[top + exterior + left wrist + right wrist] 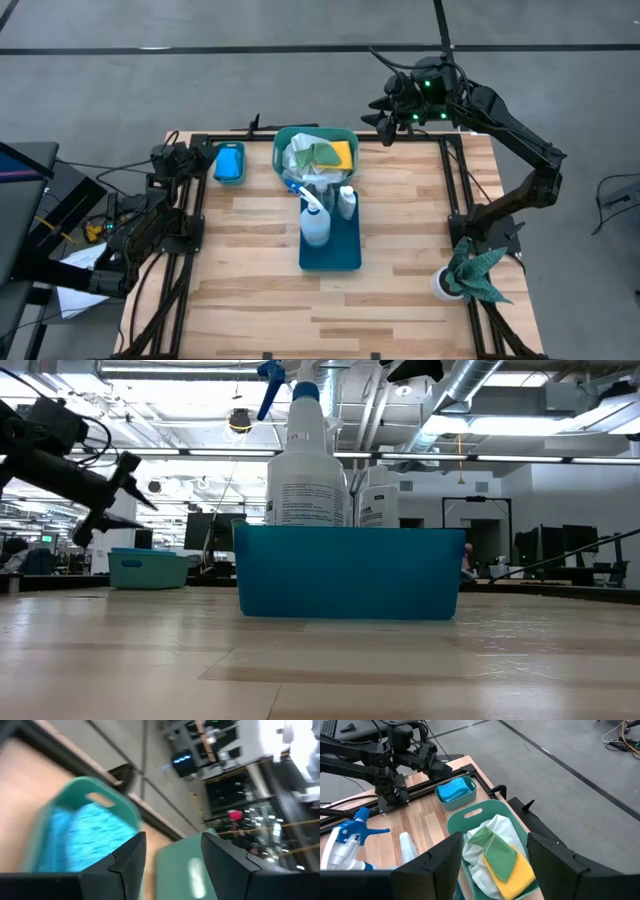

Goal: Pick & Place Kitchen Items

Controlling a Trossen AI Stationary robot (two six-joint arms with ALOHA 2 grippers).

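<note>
Right gripper (492, 852) spread, empty, held high to the right of the cloths (495, 852) in their basket (457, 817); left gripper (172, 855) spread, just beside the sponges (80, 837).

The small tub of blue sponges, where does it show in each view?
High view: small tub of blue sponges, left of the green basket.
Low view: tub at left, far side.
Left wrist view: tub close ahead.
Right wrist view: tub beyond the basket.
Shared landmark: the green basket.
</note>
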